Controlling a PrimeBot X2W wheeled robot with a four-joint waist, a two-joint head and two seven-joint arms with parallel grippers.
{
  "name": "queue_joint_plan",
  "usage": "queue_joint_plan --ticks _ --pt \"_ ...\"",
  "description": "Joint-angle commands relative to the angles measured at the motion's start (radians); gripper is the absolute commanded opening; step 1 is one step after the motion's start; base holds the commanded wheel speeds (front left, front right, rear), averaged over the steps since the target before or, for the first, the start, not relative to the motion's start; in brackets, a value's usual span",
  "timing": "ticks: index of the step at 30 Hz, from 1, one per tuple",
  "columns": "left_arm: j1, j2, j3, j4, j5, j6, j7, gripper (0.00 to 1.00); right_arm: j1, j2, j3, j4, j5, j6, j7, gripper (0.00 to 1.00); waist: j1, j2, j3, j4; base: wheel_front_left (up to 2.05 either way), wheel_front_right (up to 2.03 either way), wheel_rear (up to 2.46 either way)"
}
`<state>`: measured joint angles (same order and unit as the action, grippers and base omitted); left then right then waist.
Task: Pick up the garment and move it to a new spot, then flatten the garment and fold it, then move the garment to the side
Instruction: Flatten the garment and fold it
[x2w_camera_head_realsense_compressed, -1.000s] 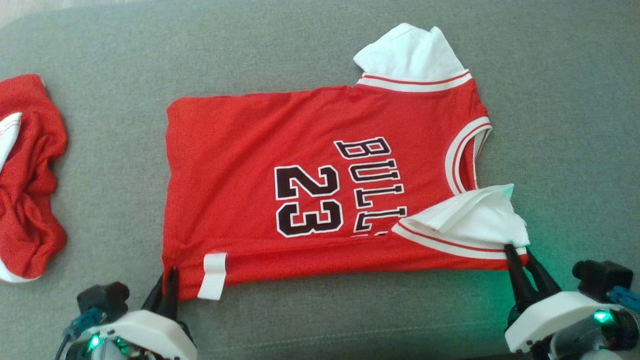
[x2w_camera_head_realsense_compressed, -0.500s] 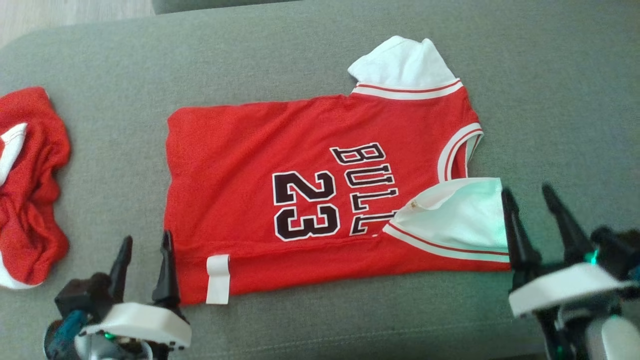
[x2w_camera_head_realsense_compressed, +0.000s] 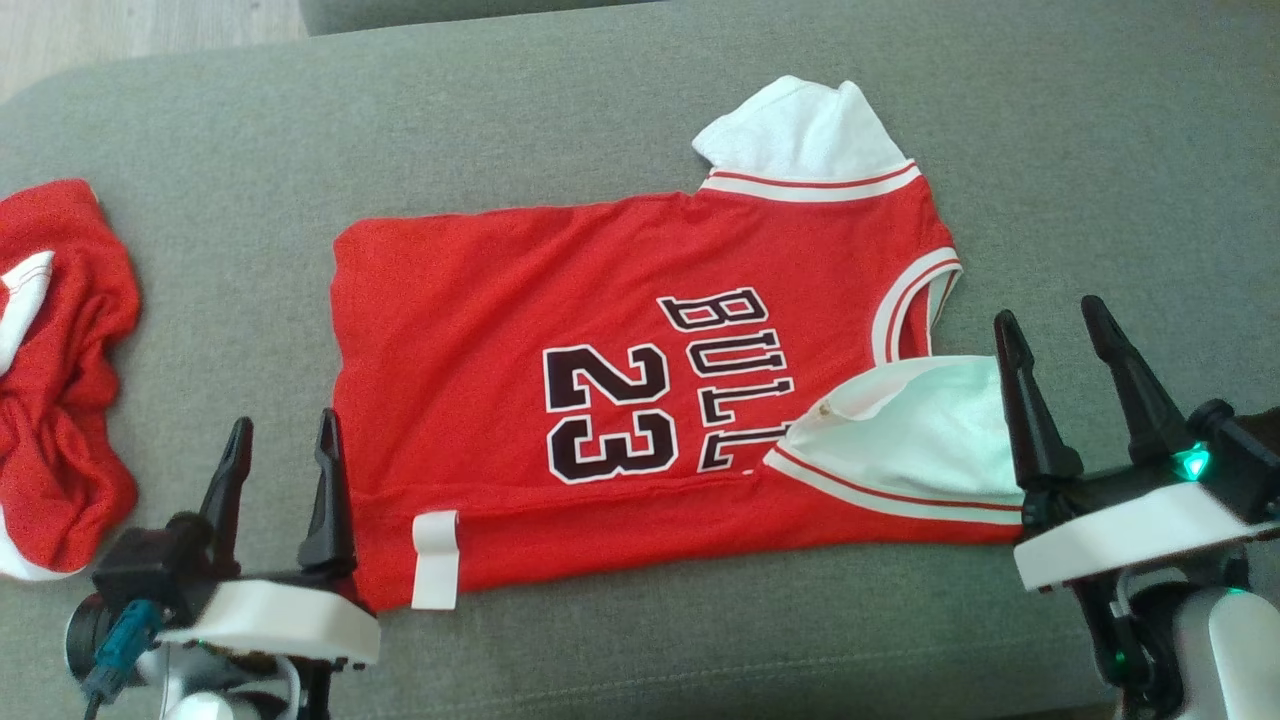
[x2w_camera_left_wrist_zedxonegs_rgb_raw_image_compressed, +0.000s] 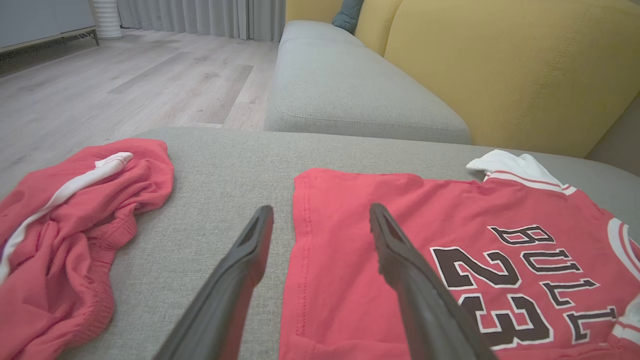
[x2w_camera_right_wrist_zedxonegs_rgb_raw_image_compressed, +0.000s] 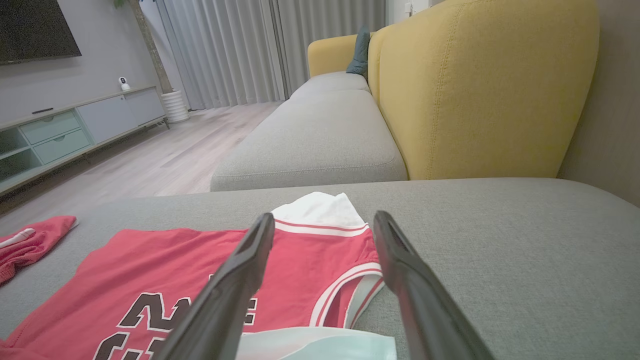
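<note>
Garment (x2w_camera_head_realsense_compressed: 620, 330): red jersey spread flat on the grey sofa seat (x2w_camera_head_realsense_compressed: 500, 130), roughly central, hem toward the robot's left and collar toward its right. The near long edge is folded over onto the front. Black "23" reads in full; the team lettering reads "BULL", the rest hidden under the folded-over near edge; the near white sleeve (x2w_camera_head_realsense_compressed: 920, 430) is turned back over the chest. The far white sleeve (x2w_camera_head_realsense_compressed: 800, 130) sticks out past the far edge.

Crumpled red cloth (x2w_camera_head_realsense_compressed: 60, 400) with white trim: well apart on the left, cut off by the head view's edge.

Right gripper (x2w_camera_head_realsense_compressed: 1048, 310): fingers apart, holding nothing, just beside the near sleeve.

Left gripper (x2w_camera_head_realsense_compressed: 284, 420): fingers apart, empty, at the near hem corner, not touching it.

White tab (x2w_camera_head_realsense_compressed: 435, 560): on the folded edge, print unreadable.
</note>
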<state>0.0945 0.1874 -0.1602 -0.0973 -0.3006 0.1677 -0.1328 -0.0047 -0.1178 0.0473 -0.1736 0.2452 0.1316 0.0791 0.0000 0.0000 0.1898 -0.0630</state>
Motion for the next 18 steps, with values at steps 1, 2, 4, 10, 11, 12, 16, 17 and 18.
queue_joint_plan --ticks 1,2,4,10,11,12,16,17,18 --pt "-0.037 0.019 0.028 -0.039 0.008 0.006 -0.003 1.00 -0.022 -0.013 0.021 -0.040 -0.001 -0.001 -0.002 1.00 0.0000 0.0000 0.002 -0.001 0.00 0.00 0.00" --pt "-0.038 0.020 0.027 -0.040 0.009 0.007 -0.002 1.00 -0.021 -0.012 0.021 -0.039 -0.001 -0.001 -0.002 1.00 0.0000 0.0000 0.003 -0.002 0.00 0.00 0.00" --pt "-0.044 0.024 0.024 -0.041 0.012 0.006 -0.003 1.00 -0.022 -0.011 0.020 -0.038 -0.001 -0.001 -0.004 1.00 0.0000 0.0000 0.007 -0.002 0.00 0.00 0.00" --pt "-0.118 0.030 0.006 -0.015 0.017 -0.013 0.000 1.00 -0.029 -0.008 0.014 -0.042 0.002 -0.001 -0.006 1.00 0.0000 0.0000 0.045 0.000 0.00 0.00 0.00" --pt "-0.143 0.029 0.004 0.000 0.012 -0.021 -0.002 1.00 -0.032 -0.007 0.017 -0.043 0.002 -0.001 -0.006 1.00 0.0000 0.0000 0.057 -0.001 0.00 0.00 0.00" --pt "-0.172 0.026 0.002 0.020 0.003 -0.032 -0.004 1.00 -0.034 -0.004 0.019 -0.045 0.002 -0.001 -0.006 1.00 0.0000 0.0000 0.070 -0.002 0.00 0.00 0.00" --pt "-0.310 0.028 0.002 0.146 -0.027 -0.078 -0.006 1.00 -0.051 0.006 0.032 -0.051 -0.007 -0.001 -0.009 1.00 0.0000 0.0000 0.129 -0.016 0.00 0.00 0.00" --pt "-0.346 0.031 0.003 0.184 -0.031 -0.090 -0.010 1.00 -0.056 0.008 0.036 -0.050 -0.010 -0.001 -0.009 1.00 0.0000 0.0000 0.143 -0.022 0.00 0.00 0.00" --pt "-0.380 0.034 0.003 0.222 -0.035 -0.102 -0.012 1.00 -0.060 0.010 0.039 -0.048 -0.013 -0.001 -0.010 1.00 0.0000 0.0000 0.159 -0.027 0.00 0.00 0.00"
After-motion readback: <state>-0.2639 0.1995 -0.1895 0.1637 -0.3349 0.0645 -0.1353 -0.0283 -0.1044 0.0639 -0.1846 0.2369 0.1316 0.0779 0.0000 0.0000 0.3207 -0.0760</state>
